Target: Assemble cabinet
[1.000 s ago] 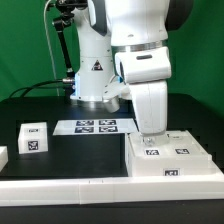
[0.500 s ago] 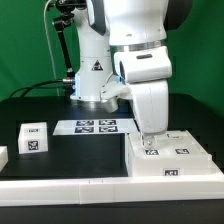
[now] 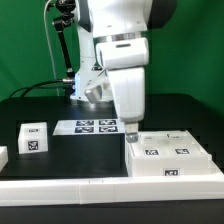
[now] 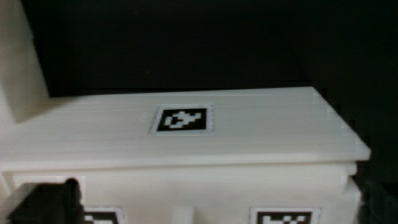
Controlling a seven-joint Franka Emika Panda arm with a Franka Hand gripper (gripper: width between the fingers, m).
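Observation:
The cabinet is a large white box lying on the black table at the exterior view's right, with square tags on its upper face. My gripper hangs over its back left corner, just above it. In the wrist view the cabinet fills the lower part of the picture, with one tag in the middle. My gripper is open, with nothing in it. One dark fingertip shows at the edge and the other is barely in the picture. I cannot tell whether the fingertips touch the cabinet.
A small white block with a tag stands at the exterior view's left, another white piece at the far left edge. The marker board lies before the white robot pedestal. A white ledge runs along the table's front.
The arm has moved toward the exterior view's left, from above the cabinet's back left part to its back left corner. The cabinet and the small block have not moved.

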